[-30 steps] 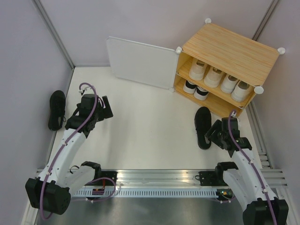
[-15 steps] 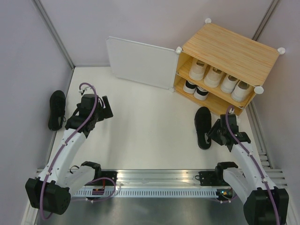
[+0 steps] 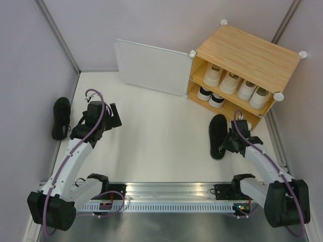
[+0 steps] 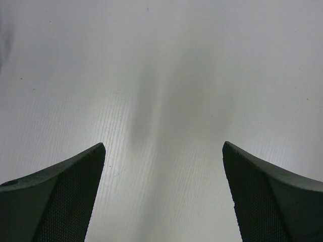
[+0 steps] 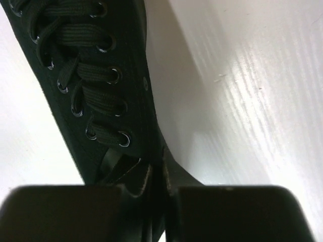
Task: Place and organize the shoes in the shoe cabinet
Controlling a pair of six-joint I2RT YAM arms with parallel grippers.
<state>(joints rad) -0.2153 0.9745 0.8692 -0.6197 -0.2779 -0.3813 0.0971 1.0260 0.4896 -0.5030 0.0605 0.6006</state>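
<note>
One black shoe (image 3: pixel 218 132) lies on the white floor in front of the shoe cabinet (image 3: pixel 247 53). My right gripper (image 3: pixel 230 141) is shut on that shoe's right side wall near the heel opening. In the right wrist view the black shoe (image 5: pixel 101 75) shows its laces, and the right gripper (image 5: pixel 159 177) pinches the collar edge. A second black shoe (image 3: pixel 61 117) lies at the far left. My left gripper (image 3: pixel 115 116) stands open over bare floor, and the left wrist view shows the left gripper (image 4: pixel 163 146) with nothing between its fingers. Several white shoes (image 3: pixel 234 83) fill the cabinet's upper shelf.
The cabinet's white door (image 3: pixel 151 67) stands open to the left of the shelves. Two white shoes with black trim (image 3: pixel 211 96) sit at the left of the lower shelf. Grey walls close in both sides. A metal rail (image 3: pixel 166 191) runs along the near edge.
My right gripper has moved forward and left to the black shoe and closed on its side wall. The left arm has not moved.
</note>
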